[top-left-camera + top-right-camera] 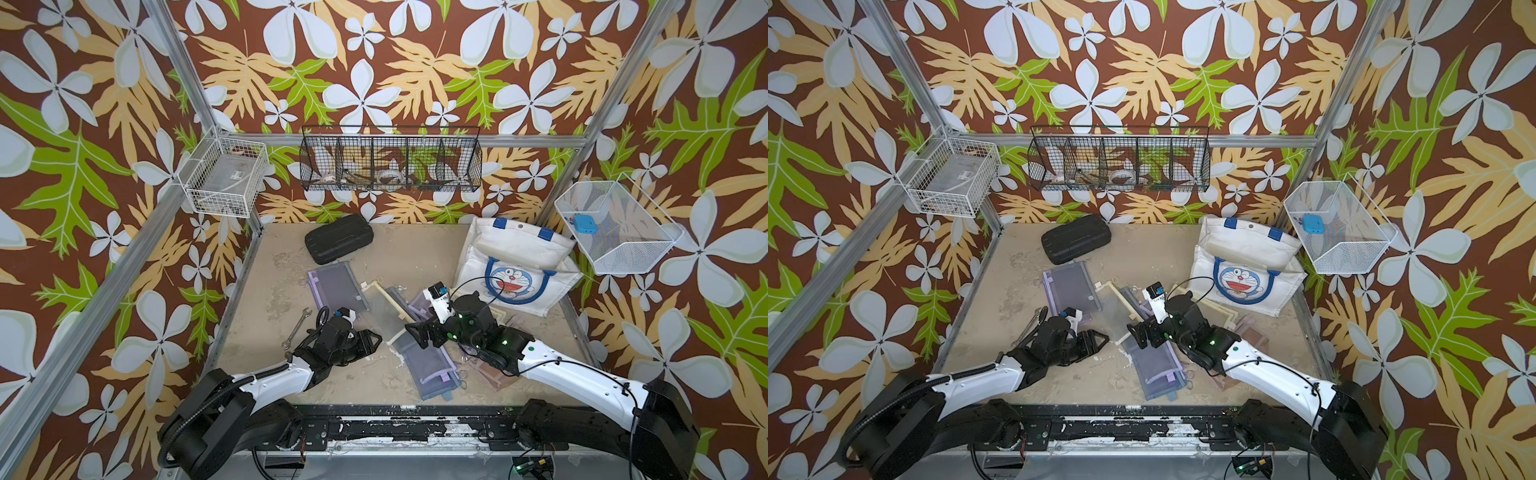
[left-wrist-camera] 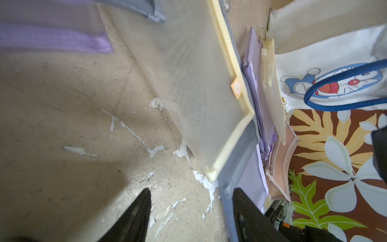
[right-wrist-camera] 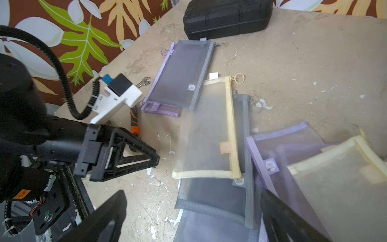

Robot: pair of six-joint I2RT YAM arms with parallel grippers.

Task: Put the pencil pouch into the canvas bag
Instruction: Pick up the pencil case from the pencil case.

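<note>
- The canvas bag [image 1: 519, 266] sits at the back right of the worktop [image 1: 415, 257], cat face towards the arms, one blue handle looped over the print. Its mouth seems to gape upward, though how wide is hard to tell.
- No pouch is in the bag or in a grip. Several mesh pouches lie flat and overlapping in the middle of the worktop.
- A grey pouch [image 3: 211, 199] lies nearest the arms, with a yellow-edged pouch [image 3: 209, 136] partly over its far end. A purple-edged one lies beyond, near the black case [image 1: 338, 239], and more are heaped just beside the bag.
- The right fingers [image 3: 100, 220] are spread wide and empty. In the right wrist view they hang well above the grey pouch, which shows in the gap between them.
- The left fingers [image 2: 134, 218] are also apart and hold nothing. They are low by the near corner of the yellow-edged pouch, and one overlaps the grey pouch's edge in the left wrist view.
- The step in hand looks like the pick-up — choosing and closing on one pouch.
- The next move calls for taking a single pouch, since the thin overlapping mesh could bring a neighbour along. It must then be lifted clear and carried back right to the bag's mouth.
</note>
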